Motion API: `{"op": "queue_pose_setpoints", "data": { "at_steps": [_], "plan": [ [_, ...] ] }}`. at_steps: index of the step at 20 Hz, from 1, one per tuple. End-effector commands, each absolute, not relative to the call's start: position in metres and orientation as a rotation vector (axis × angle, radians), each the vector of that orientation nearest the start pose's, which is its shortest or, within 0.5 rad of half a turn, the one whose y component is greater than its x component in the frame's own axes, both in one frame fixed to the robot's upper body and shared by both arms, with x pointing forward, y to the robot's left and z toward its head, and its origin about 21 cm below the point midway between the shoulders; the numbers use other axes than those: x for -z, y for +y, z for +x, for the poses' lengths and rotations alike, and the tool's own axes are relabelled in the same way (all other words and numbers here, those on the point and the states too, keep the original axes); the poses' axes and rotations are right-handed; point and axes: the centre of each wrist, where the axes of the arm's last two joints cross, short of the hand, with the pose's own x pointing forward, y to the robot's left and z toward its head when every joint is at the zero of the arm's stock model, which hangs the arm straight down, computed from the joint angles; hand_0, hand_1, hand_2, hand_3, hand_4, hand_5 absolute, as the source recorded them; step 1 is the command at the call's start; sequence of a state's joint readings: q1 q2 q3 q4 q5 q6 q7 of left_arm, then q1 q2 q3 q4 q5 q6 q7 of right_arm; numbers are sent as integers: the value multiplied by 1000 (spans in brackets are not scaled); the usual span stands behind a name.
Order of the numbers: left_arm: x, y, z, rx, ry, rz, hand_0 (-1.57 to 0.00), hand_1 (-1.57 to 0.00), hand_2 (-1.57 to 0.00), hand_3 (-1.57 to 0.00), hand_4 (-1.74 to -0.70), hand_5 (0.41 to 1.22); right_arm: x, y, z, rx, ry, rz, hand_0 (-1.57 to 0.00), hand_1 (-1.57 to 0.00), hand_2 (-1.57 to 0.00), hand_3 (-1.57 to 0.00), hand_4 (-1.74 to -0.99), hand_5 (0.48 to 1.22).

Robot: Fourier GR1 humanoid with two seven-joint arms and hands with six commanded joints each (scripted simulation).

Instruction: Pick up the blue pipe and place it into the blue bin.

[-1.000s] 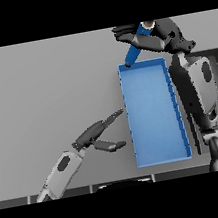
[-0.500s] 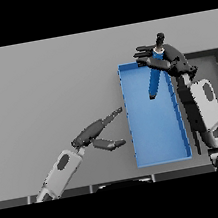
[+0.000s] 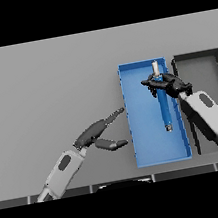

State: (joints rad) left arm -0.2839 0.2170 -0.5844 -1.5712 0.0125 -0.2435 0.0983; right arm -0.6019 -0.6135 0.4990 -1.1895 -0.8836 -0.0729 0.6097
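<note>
The blue pipe (image 3: 164, 105), with pale ends, lies lengthwise inside the blue bin (image 3: 140, 126), along its right half. My right hand (image 3: 166, 84) is over the pipe's upper part, its dark fingers curled round it. My left hand (image 3: 98, 133) hovers over the table just left of the bin, fingers straight and thumb spread, holding nothing.
A dark grey bin (image 3: 200, 59) stands directly right of the blue bin, partly covered by my right forearm (image 3: 209, 118). Grey table stretches to the left and far side.
My right hand has come down and toward me with the pipe, from the bin's far edge into the bin. The pipe has turned from tilted to lying along the bin. The left hand barely moved.
</note>
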Motion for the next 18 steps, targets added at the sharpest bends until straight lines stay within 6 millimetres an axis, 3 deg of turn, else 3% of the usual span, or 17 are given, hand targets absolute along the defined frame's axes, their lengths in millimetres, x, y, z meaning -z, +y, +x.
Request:
{"op": "queue_pose_setpoints", "data": {
  "at_steps": [1,3,7,13,18],
  "plan": [
    [-42,121,262,985,-1513,-429,1,1,1,1,-885,453,-86,-250,366,-246,-826,185,-836,-746,-712,-574,-1392,1176],
    [-41,119,261,982,-1500,-426,1,1,1,1,-888,453,-85,-246,365,-319,-778,190,-534,-477,-456,-367,-1285,1141],
    [-44,121,261,978,-1516,-442,1,1,1,1,-895,453,-81,-242,362,-474,-770,72,-218,-195,-186,-150,-1165,924],
    [-36,120,261,975,-1493,-438,1,1,1,1,-909,457,-71,-240,364,-558,-807,-14,-56,-50,-48,-39,-1124,738],
    [-40,120,263,960,-1513,-445,1,1,1,1,-916,464,-73,-242,364,-542,-825,-5,-18,-16,-15,-12,-1123,689]
  ]
}}
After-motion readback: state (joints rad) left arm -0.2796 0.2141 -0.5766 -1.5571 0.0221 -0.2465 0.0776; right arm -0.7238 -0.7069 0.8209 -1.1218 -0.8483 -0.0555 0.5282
